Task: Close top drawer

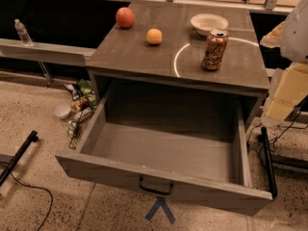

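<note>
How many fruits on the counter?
2. Red apple at the countertop's back left; orange to its right, nearer the camera. Open top drawer shows none. Gripper is in view at the right edge.

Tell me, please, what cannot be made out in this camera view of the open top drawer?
1. Gripper: pale and blurred at the right edge beside the counter, cut off by the frame.
2. Top drawer: whatever lies beneath it is hidden by its pulled-out box.
3. Can: label too small to read.
4. Floor clutter: too small to identify, partly hidden by the drawer's left wall.
</note>
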`<state>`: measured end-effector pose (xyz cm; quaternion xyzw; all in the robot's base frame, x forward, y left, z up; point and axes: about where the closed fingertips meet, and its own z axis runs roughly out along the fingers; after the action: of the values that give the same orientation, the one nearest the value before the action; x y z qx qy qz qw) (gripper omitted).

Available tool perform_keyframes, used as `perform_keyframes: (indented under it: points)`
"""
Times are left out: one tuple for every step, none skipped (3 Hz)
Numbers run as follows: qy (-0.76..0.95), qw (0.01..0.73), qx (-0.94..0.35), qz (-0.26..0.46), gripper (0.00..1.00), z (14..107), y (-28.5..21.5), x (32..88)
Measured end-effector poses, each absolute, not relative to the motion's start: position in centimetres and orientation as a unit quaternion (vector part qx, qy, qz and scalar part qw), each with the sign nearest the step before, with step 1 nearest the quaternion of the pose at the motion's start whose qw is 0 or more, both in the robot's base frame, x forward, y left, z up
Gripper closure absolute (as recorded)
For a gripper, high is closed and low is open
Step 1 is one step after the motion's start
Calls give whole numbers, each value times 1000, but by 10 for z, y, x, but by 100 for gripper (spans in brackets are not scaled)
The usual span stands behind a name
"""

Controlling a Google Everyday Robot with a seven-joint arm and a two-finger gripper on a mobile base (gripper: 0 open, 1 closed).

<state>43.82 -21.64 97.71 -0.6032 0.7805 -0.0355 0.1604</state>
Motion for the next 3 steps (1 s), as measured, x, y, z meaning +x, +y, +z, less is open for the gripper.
perform_keyframes:
  points:
    - [781, 160, -603, -36, 0, 977, -216, 438]
    - [780, 164, -603, -39, 17, 979, -216, 438]
    - [793, 126, -595, -20, 48, 928, -227, 428]
